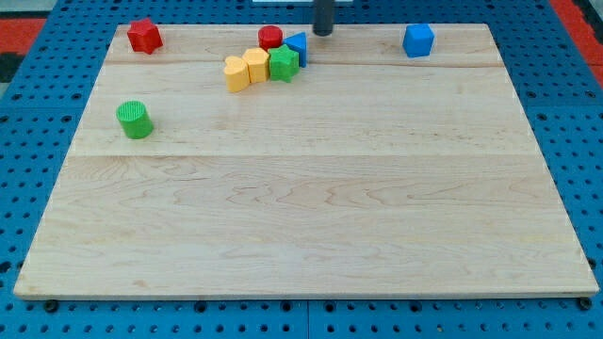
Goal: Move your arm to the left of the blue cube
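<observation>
My tip (323,33) near view's top, well left of blue cube (418,40); cube seemingly corner-on, no long axis.

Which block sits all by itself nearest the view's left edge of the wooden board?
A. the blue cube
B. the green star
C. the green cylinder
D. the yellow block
C: the green cylinder stands alone near the view's left edge, apart from the cluster near the view's top.

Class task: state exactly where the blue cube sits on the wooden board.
The blue cube sits alone near the wooden board's top edge, toward the view's right, with my tip to its left.
</observation>
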`<action>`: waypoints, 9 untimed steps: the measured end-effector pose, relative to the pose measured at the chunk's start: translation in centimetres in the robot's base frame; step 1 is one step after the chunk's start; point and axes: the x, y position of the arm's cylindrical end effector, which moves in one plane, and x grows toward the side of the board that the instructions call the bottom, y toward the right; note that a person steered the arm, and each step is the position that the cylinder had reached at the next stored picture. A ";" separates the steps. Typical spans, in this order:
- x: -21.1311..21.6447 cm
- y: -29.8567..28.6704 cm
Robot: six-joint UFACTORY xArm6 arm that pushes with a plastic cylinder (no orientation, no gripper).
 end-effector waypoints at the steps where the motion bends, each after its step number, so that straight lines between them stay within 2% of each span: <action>1: 3.3 -2.3; 2: 6.8 -3.0; 4: 10.6 -2.9; 6: 9.4 3.5; 7: 5.8 5.6; 9: 5.4 5.9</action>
